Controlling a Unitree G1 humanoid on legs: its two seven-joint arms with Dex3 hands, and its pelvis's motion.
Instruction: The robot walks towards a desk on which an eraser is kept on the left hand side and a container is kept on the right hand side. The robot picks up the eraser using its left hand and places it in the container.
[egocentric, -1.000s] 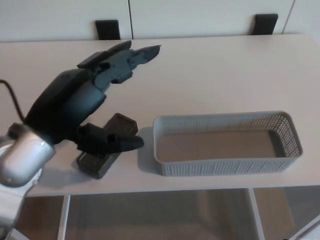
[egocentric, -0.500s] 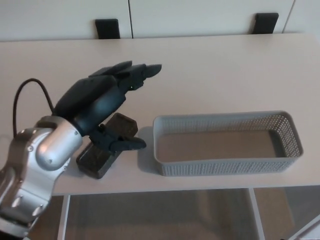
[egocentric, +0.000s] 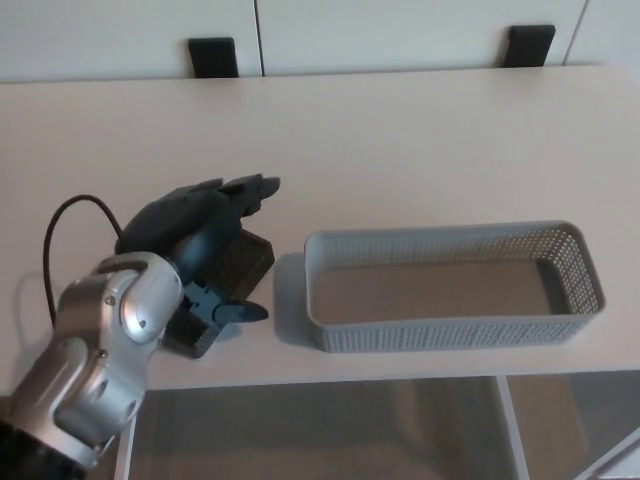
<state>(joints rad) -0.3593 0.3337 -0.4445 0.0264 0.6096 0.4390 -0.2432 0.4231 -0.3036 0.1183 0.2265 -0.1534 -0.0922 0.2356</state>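
The eraser (egocentric: 228, 275) is a dark block lying on the near left part of the desk (egocentric: 400, 150), close to the near edge and just left of the container (egocentric: 450, 325); only its right and near parts show, since the rest is covered from above; it sits flat on the desk, apart from the container by a narrow strip of bare surface. The left hand (egocentric: 205, 225) is directly over it, palm down; the two thick fingers (egocentric: 250, 190) reach past the far side of the block while the thumb (egocentric: 235, 310) lies along its near right side, so the fingers are spread around the eraser rather than pressed shut on it; whether any of them touches it cannot be told. The silver forearm (egocentric: 100, 360) comes in from the near left corner, with a black cable (egocentric: 60, 225) looping beside it. The container is a long grey mesh tray on the near right, with nothing inside. Two black brackets (egocentric: 212, 55) stand at the far edge of the desk.
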